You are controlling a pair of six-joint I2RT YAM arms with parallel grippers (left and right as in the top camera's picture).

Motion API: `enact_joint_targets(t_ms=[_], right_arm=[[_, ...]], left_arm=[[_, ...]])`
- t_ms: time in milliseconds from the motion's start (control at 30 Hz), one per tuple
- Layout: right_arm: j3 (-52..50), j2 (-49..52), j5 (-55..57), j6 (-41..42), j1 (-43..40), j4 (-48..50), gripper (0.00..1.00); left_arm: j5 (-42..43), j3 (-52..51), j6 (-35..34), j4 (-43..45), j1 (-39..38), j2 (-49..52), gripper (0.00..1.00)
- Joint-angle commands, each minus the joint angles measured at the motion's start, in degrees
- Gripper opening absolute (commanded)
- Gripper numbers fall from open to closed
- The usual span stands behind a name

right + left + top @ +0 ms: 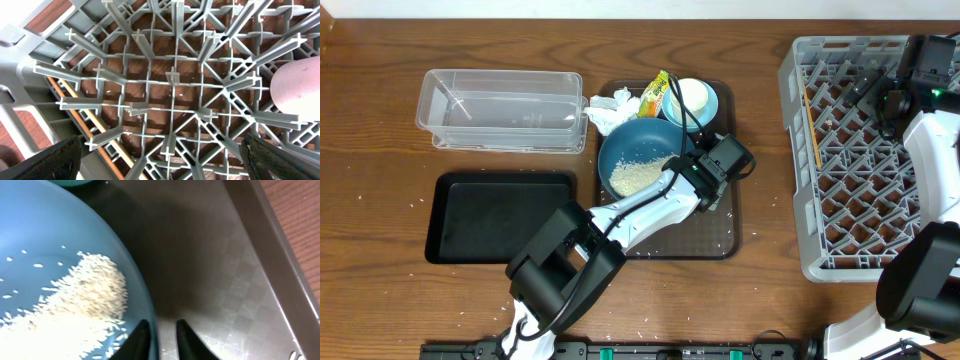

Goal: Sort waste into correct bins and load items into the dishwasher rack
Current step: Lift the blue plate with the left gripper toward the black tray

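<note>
- We saw the left claw [157, 340] at the right rim of the blue plate [645, 140]. 1 finger was inside the plate and 1 outside.
- Its jaws stood narrowly parted, and a sliver of brown tray [710, 235] showed between the outer finger [187, 340] and the rim, so nothing was clamped.
- The plate lay flat on the brown tray, with a heap of white rice [635, 178] on its lower left part.
- In the left wrist view the rice [90, 295] spread close to the inner finger.
- A crumpled tissue [613, 107] lay at the tray's top left corner, touching the plate's upper edge.
- The yellow-green wrapper [660, 92] sat just beside the tissue.
- Right of the wrapper sat the light blue bowl [713, 103], with the white cup [687, 97] inside it.
- The clear tub [430, 100] stood left of the brown tray, and the black tray [500, 215] lay below the tub. We saw no waste in either.
- A few stray grains dotted the brown tray and the counter [380, 150].
- The right claw [167, 165] hung wide open over the grey rack [870, 150], gripping nothing.
- The chopsticks [82, 122] lay in the rack along its left side.
- A pink cup [297, 85] sat in the rack at the right edge of the right wrist view.
</note>
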Motion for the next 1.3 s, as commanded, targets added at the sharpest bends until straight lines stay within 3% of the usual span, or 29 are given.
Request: enact_joint_targets(t_ms=[0, 133, 300, 767, 1167, 1267], right_arm=[[0.04, 0.66, 0.24, 1.03, -0.15, -0.04, 0.99], [0.04, 0.66, 0.24, 1.03, -0.15, -0.04, 0.99], [0.04, 0.68, 0.24, 1.03, -0.15, -0.04, 0.99], [0.04, 0.66, 0.24, 1.03, -0.15, -0.04, 0.99], [0.04, 0.66, 0.24, 1.03, -0.15, -0.04, 0.99], [0.04, 0.66, 0.24, 1.03, -0.15, -0.04, 0.99]], left_arm=[[-1.53, 0.72, 0.15, -0.13, 0.09, 0.59, 0.12], [-1.53, 0.72, 0.15, -0.57, 0.09, 0.57, 0.06], [-1.53, 0.81, 0.13, -2.16, 0.09, -0.92, 0.06], [-1.53, 0.81, -4.04, -11.26, 0.17, -16.59, 0.06], [-1.11, 0.81, -16.87, -20.02, 5.42, -26.49, 0.06], [3.04, 0.81, -17.46, -20.85, 8.57, -29.27, 0.06]])
